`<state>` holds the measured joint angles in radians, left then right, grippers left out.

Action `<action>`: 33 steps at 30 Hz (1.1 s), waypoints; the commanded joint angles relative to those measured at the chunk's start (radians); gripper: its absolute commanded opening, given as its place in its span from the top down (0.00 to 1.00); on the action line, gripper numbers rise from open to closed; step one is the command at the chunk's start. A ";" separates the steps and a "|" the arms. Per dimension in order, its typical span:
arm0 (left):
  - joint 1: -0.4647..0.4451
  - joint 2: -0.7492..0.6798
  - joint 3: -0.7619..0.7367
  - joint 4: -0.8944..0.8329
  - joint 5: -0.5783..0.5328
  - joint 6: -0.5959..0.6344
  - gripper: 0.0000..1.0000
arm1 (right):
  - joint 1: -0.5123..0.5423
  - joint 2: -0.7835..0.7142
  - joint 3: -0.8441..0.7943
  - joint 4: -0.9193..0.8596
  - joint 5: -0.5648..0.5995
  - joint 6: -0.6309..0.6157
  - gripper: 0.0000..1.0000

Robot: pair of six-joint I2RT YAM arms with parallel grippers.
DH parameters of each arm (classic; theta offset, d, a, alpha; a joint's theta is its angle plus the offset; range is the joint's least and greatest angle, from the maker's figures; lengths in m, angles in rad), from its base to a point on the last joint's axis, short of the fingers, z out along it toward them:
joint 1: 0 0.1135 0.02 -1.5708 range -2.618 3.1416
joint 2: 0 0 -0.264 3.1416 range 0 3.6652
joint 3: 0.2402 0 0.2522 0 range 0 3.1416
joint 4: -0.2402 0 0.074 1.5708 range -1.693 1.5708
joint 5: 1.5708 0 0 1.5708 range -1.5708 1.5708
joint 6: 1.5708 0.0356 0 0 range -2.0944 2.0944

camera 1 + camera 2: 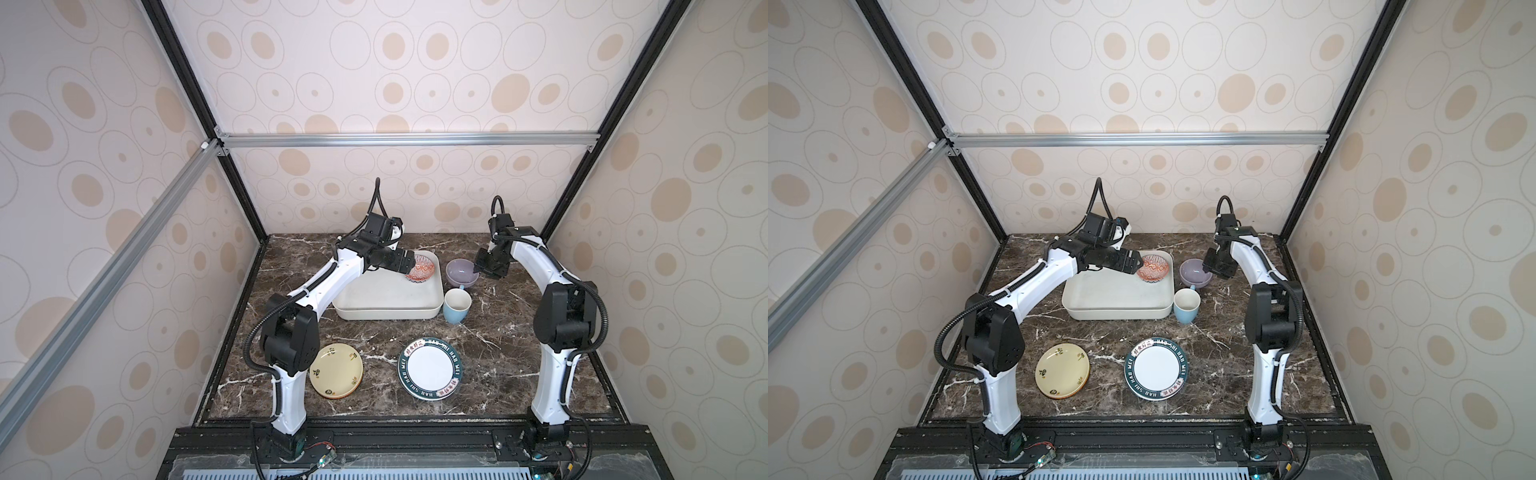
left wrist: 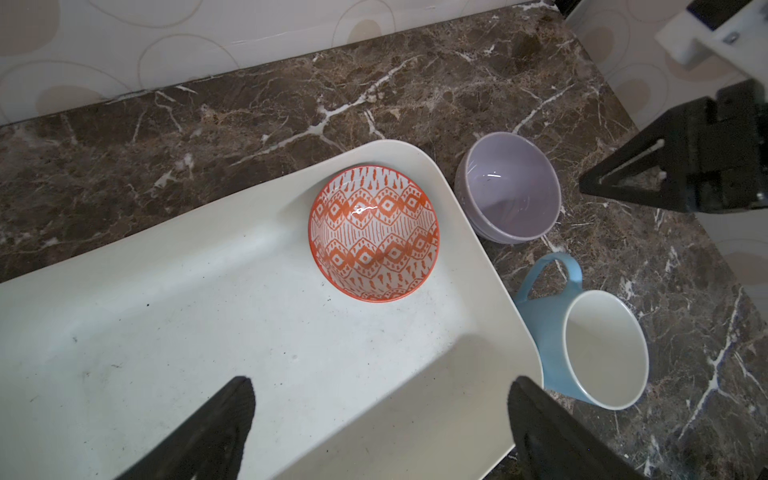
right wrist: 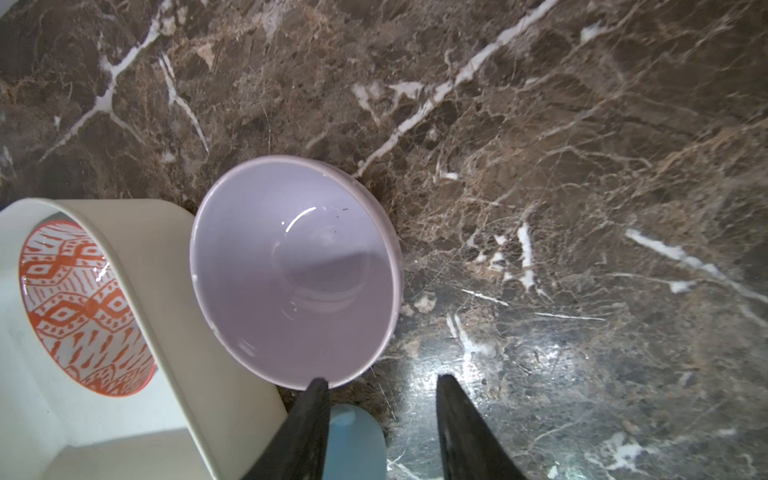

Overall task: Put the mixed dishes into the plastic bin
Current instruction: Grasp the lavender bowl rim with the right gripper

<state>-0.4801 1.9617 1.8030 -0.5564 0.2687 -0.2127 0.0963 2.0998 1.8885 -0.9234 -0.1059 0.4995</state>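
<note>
While only one dish lies in the bin, most of the job is left, I'd judge. Near the front edge of the counter [image 1: 498, 353] lie the pale yellow plate [image 1: 336, 370], with an orange rim peeping from under it, and the green-rimmed white plate [image 1: 430, 369], neither yet moved. Farther back, the light blue mug [image 1: 456, 306] stands just beside the near right corner of the plastic bin [image 1: 386, 311]. In the bin's far right corner sits the red-patterned bowl [image 2: 373, 235]. The left hand [image 2: 382, 380] hangs over the bin, spread wide and empty. The lilac bowl [image 3: 293, 270] waits on the counter just outside that corner. The right hand [image 3: 382, 378] is parted, still short of the bowl's rim, gripping nothing.
</note>
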 commanded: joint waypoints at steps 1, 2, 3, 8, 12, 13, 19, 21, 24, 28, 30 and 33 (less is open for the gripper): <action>-0.010 0.002 0.030 0.000 0.009 0.009 0.01 | 0.002 0.030 -0.010 0.030 -0.013 0.020 0.55; -0.012 0.002 0.030 -0.001 0.009 0.010 0.01 | 0.002 0.039 -0.011 0.031 -0.016 0.020 0.55; -0.014 0.002 0.030 -0.001 0.010 0.010 0.01 | 0.001 0.048 -0.011 0.032 -0.019 0.020 0.55; -0.017 0.003 0.030 0.000 0.026 0.008 0.01 | 0.002 0.093 -0.007 0.042 -0.033 0.030 0.56; -0.016 0.002 0.031 0.000 0.024 0.008 0.01 | 0.002 0.122 0.001 0.045 -0.034 0.034 0.56; -0.016 0.002 0.031 -0.001 0.023 0.009 0.01 | 0.001 0.129 0.004 0.044 -0.032 0.034 0.57; -0.017 0.008 0.042 -0.012 0.011 0.014 0.01 | 0.001 0.158 0.028 0.023 -0.021 0.036 0.76; -0.017 0.012 0.049 -0.018 0.001 0.018 0.01 | 0.000 0.162 0.034 0.018 -0.019 0.039 0.84; -0.018 0.022 0.064 -0.030 -0.012 0.027 0.01 | 0.001 0.161 0.045 0.011 -0.014 0.041 0.93; -0.016 0.038 0.089 -0.050 -0.037 0.039 0.01 | 0.001 0.163 0.075 -0.013 -0.002 0.042 0.97; -0.017 0.041 0.098 -0.052 -0.051 0.044 0.01 | 0.001 0.161 0.091 -0.024 0.007 0.042 0.99; -0.016 0.049 0.114 -0.056 -0.067 0.052 0.01 | 0.001 0.147 0.111 -0.035 0.027 0.046 1.00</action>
<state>-0.4911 1.9968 1.8614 -0.5743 0.2340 -0.1967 0.0971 2.2566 1.9514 -0.9306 -0.0994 0.5343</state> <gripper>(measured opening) 0.991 0.081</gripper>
